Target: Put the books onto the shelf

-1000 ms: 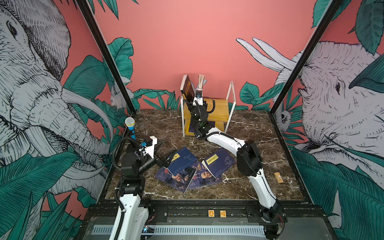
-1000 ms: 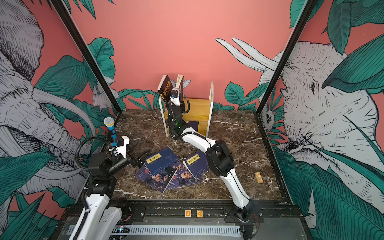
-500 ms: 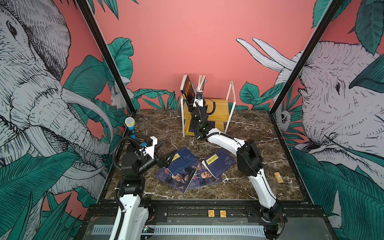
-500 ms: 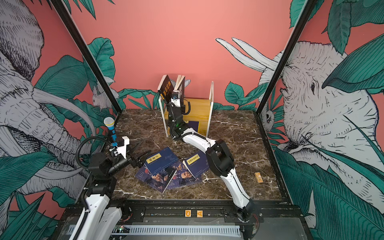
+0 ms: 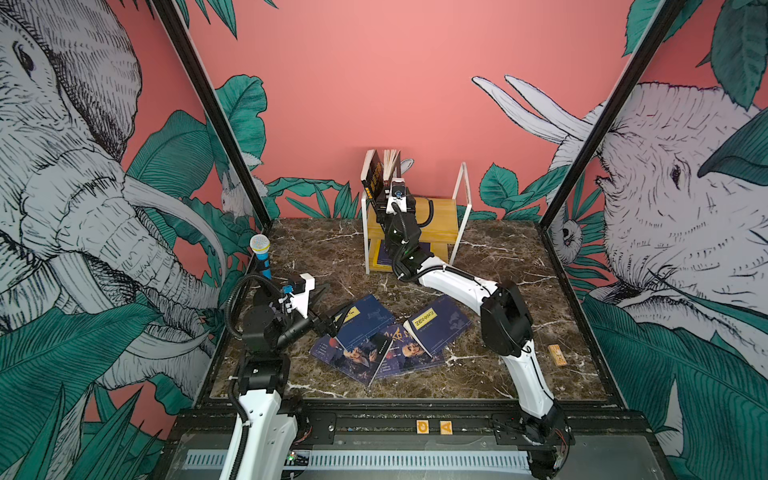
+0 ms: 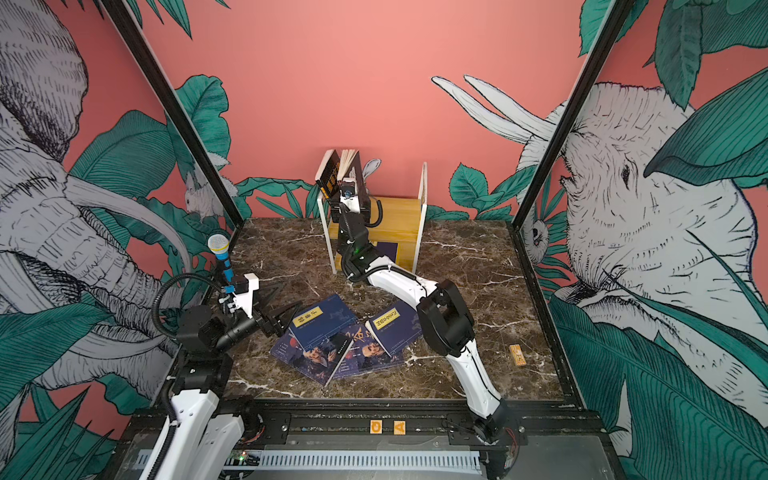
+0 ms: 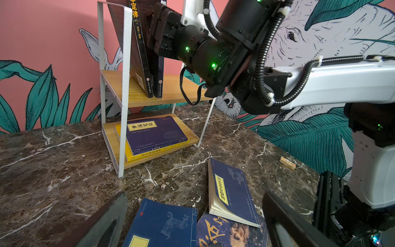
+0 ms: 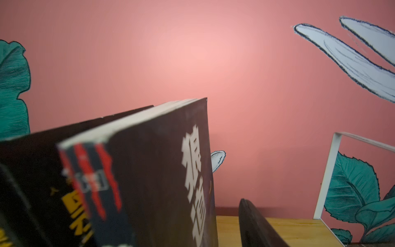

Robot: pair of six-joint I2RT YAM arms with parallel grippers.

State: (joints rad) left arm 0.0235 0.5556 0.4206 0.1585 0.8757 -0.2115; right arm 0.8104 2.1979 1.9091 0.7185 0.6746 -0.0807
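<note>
Shelf (image 5: 442, 210): two pale, smooth wooden boards in a thin white metal frame, at the rear of the veined brown marble tabletop (image 5: 498, 257). The upper board carries two upright books leaning on the frame end: a dark book with yellow lettering (image 7: 136, 42) and the black book (image 8: 162, 171), which has white characters. The right gripper (image 5: 386, 195) stands parted around the black book, one finger (image 8: 254, 224) clear of the cover. On the lower board lie two flat books, a navy book (image 7: 154, 132) on a yellow book (image 7: 149, 154). Four navy paperbacks (image 5: 370, 320) lie fanned on the marble. The left gripper (image 5: 326, 309) is just beside them, spread wide and holding nothing.

Tilted black book (image 8: 158, 171), white characters on cover, stands on shelf (image 8: 299, 228) board; claw finger (image 8: 256, 226) just beside it, not touching.
</note>
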